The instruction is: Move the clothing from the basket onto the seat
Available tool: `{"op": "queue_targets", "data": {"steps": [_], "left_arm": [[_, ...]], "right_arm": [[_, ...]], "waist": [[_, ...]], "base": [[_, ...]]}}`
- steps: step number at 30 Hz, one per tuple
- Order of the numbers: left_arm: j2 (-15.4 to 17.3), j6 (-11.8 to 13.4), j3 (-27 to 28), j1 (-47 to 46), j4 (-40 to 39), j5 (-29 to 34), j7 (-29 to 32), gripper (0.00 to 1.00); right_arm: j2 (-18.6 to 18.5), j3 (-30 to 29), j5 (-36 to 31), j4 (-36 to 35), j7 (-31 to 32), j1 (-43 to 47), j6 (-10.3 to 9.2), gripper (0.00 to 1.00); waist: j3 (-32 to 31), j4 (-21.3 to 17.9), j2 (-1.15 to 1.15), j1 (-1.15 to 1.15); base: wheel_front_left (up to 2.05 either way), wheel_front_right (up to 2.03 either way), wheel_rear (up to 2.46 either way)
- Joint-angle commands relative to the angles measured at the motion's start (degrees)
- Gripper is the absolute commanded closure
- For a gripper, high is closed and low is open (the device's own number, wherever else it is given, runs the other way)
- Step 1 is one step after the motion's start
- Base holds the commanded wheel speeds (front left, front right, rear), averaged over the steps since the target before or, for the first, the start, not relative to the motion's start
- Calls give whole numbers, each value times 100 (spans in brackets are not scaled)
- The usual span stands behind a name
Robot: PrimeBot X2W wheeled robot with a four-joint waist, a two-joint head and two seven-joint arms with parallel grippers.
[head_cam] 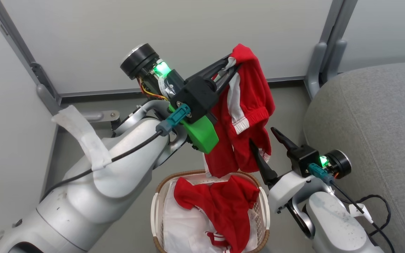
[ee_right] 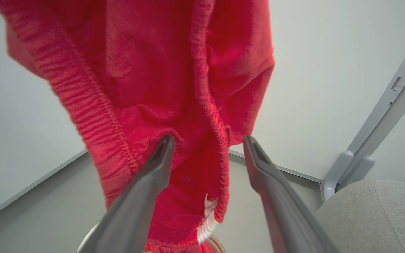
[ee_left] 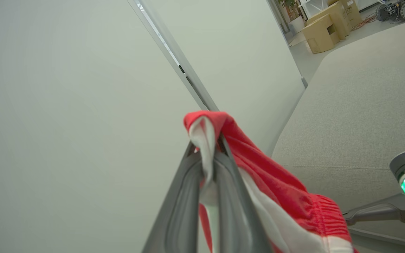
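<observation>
The task looked barely half done: the left end effector (head_cam: 233, 67) was clamped on one red garment (head_cam: 244, 116) hanging mid-frame, the right end effector (head_cam: 264, 138) stood apart beside it, a second garment (head_cam: 220, 207) lay in the basket (head_cam: 157, 200) at the bottom, and neither had reached the seat (head_cam: 371, 123) at right.

Pale partition panels (head_cam: 174, 38) form the corner, joined by grey metal posts (head_cam: 329, 38) with brackets at the foot. Grey floor (head_cam: 287, 105) runs below them. A white liner sheet (head_cam: 183, 225) lies crumpled. Cardboard boxes (ee_left: 323, 30) stand on the floor beyond the panels, with a potted plant (ee_left: 295, 21) just beside them.
</observation>
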Motion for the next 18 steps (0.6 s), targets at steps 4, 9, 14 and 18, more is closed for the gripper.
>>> {"op": "queue_targets", "data": {"steps": [4, 9, 14, 18], "left_arm": [[86, -11, -105, -132, -308, -36, 33, 100], [151, -10, -163, -58, -591, -104, 56, 100], [289, 121, -64, 199, -735, -245, 54, 100], [504, 266, 68, 500, -719, -410, 58, 100]], "right_arm": [[-25, -41, -42, 223, -14, -257, -2, 0], [-27, 105, 94, 413, -14, -460, -2, 2], [-29, 191, 237, 526, -14, -615, -2, 100], [-28, 153, 228, 439, -14, -667, -2, 100]], "waist": [[-12, 116, 0, 0], [-36, 196, 0, 0], [-51, 228, 0, 0], [-45, 193, 0, 0]], "base": [[0, 0, 0], [0, 0, 0], [0, 0, 0], [0, 0, 0]]}}
